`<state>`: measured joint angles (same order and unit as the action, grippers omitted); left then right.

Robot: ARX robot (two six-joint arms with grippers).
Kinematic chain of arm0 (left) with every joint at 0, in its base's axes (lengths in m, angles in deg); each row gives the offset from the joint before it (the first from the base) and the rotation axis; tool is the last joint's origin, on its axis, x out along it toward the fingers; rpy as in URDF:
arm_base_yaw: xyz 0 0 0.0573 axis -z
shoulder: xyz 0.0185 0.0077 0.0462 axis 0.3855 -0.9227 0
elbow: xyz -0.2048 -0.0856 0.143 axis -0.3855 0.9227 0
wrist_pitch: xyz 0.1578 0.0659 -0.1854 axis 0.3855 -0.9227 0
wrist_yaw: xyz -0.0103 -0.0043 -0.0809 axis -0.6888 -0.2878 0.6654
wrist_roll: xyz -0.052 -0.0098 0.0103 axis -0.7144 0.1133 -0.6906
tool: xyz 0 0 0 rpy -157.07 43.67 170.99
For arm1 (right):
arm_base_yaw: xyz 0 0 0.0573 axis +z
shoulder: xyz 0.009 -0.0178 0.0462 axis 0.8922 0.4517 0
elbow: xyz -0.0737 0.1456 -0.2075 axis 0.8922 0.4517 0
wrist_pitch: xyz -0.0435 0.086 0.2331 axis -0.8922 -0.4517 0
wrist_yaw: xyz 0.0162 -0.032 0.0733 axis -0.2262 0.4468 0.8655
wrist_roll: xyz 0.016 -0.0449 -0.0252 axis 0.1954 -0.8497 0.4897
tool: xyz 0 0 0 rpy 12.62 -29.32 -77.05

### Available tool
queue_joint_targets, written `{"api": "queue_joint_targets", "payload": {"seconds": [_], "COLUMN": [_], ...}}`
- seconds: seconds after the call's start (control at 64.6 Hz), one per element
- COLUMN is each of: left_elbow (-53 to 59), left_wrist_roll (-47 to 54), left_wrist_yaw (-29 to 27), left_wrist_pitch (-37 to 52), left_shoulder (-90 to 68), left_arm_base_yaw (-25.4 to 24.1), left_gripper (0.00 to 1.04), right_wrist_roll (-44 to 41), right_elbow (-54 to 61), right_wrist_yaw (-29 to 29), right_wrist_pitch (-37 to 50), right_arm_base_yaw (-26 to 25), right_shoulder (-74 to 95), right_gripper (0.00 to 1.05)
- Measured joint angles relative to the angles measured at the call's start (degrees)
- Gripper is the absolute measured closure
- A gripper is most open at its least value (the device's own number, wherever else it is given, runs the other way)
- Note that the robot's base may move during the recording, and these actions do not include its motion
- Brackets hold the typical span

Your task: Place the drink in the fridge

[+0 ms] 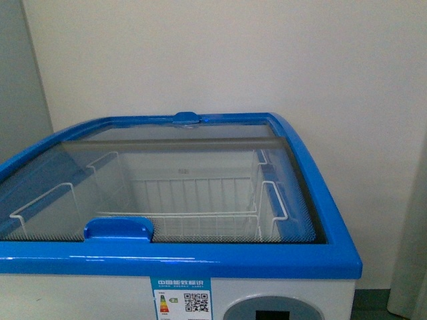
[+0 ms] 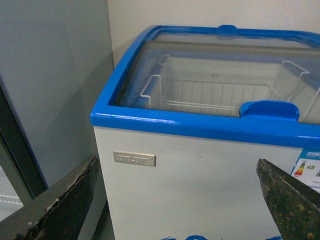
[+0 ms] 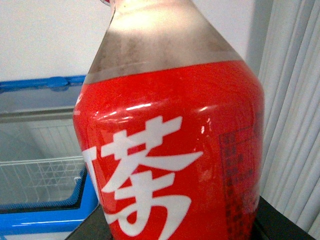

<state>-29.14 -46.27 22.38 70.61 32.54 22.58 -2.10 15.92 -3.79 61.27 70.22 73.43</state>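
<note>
Red-labelled drink (image 3: 170, 150), amber liquid above the label, filling the right wrist view. Apparently clamped low down in the right claw (image 3: 182, 227), dark fingers at both flanks. Held in the air outside the fridge (image 1: 200, 257), near a corner of its blue rim; absent from the front view. Glass lid (image 1: 167, 173) seemingly shut across the whole opening, blue handle (image 1: 119, 229) at the front edge, wire basket (image 1: 200, 200) beneath. Left claw (image 2: 175, 162) spread wide, empty, low before the fridge's front wall. Likely trouble: lowering onto shut glass and knocking it, tipping the bottle out of so low a grip, or clipping the rim on approach.
</note>
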Motion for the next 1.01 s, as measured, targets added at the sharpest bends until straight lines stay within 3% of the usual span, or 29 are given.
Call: {"api": "queue_joint_targets", "payload": {"seconds": [0.17, 0.217, 0.248, 0.325, 0.434, 0.573, 0.728, 0.852, 1.007], "left_elbow": [0.0, -1.3, -2.8, -3.2, -4.9, -11.0, -19.4, -25.4, -32.5], "left_wrist_roll": [0.0, -3.2, -6.4, -11.4, -10.5, -2.0, 11.2, 23.3, 46.0], "left_wrist_yaw": [-0.1, 8.3, 17.0, 29.8, 33.3, 35.1, 38.9, 43.7, 49.5], "left_wrist_pitch": [0.0, -3.6, -6.7, -2.3, 7.6, 23.0, 32.1, 30.6, 17.6], "left_shoulder": [0.0, -1.9, -5.9, -15.9, -26.4, -43.4, -58.9, -66.6, -73.1], "left_arm_base_yaw": [0.0, -2.3, -5.4, -8.9, -8.0, -5.2, -2.1, 0.4, 3.0], "left_gripper": [0.08, 0.08, 0.08, 0.08, 0.08, 0.08, 0.08, 0.08, 0.08], "right_wrist_roll": [0.0, 0.0, 0.0, 0.0, 0.0, 0.0, 0.0, 0.0, 0.0], "right_elbow": [0.0, 0.0, 0.0, 0.0, 0.0, 0.0, 0.0, 0.0, 0.0], "right_wrist_yaw": [0.0, 0.0, -0.1, 0.1, -0.1, 0.0, 0.0, 0.0, 0.0], "right_wrist_pitch": [0.0, 0.0, 0.0, 0.1, 0.1, 0.1, 0.1, 0.1, 0.1], "right_arm_base_yaw": [0.0, 0.0, 0.0, 0.2, 0.2, 0.2, 0.2, 0.2, 0.2], "right_shoulder": [0.0, 0.0, 0.0, 0.0, 0.0, 0.0, 0.0, 0.0, 0.0], "right_gripper": [0.66, 0.66, 0.66, 0.66, 0.66, 0.66, 0.66, 0.66, 0.66]}}
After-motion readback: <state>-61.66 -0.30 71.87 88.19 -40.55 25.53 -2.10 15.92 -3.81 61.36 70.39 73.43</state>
